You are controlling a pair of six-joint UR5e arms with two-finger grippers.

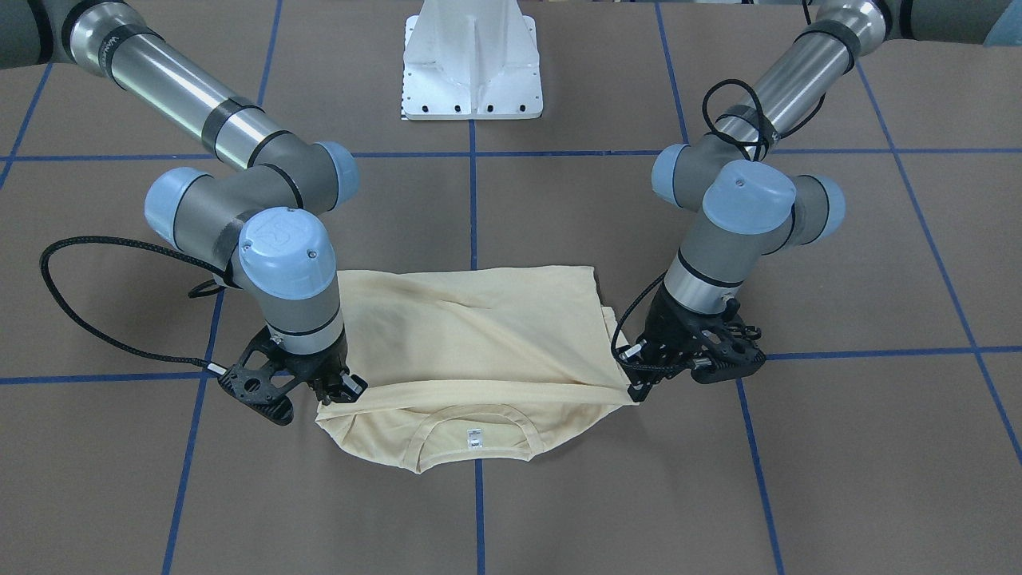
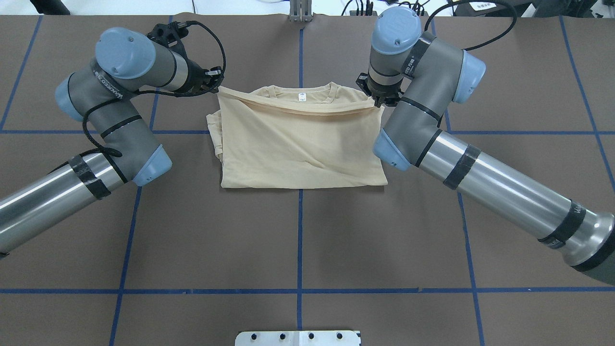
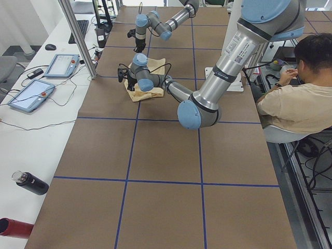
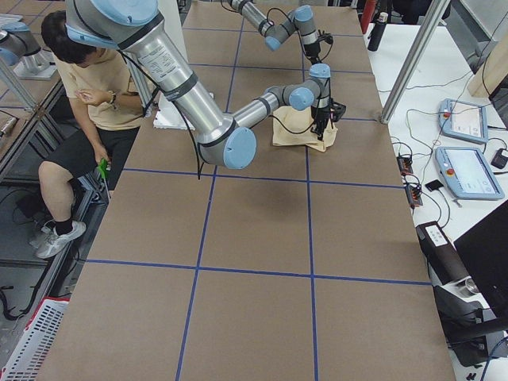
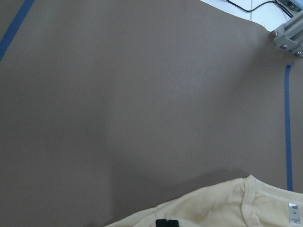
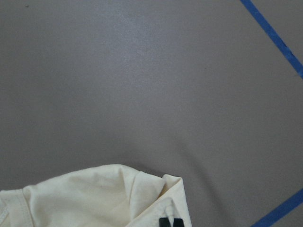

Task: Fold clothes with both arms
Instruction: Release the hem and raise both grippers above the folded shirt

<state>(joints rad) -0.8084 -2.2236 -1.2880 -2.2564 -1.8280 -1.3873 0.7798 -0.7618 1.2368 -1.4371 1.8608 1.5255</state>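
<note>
Left gripper (image 2: 215,85): pinched on the left corner of the T-shirt's (image 2: 298,144) doubled-over layer, by the shoulder.
T-shirt: far-centre of the table, sleeves tucked under, hem edge just short of the collar (neck label (image 2: 302,96) uncovered).
Right gripper (image 2: 379,100): clamped on the opposite corner.
Left to do: likely lay the edge down, let go, then perhaps fold again.
Room: table (image 2: 298,240) stretches wide beyond every shirt edge, and the arms are well apart.

Site I operate remotely: robotics lab. Evidence:
- one large table (image 2: 216,240) under a brown sheet, gridded in blue tape (image 2: 192,290)
- left arm (image 2: 115,129) and right arm (image 2: 480,178) flanking a white pedestal (image 1: 473,64)
- two teach pendants (image 3: 31,96) and a keyboard (image 3: 82,28) on a white side table (image 3: 36,135)
- aluminium frame post (image 3: 78,39)
- seated person (image 3: 301,104)
</note>
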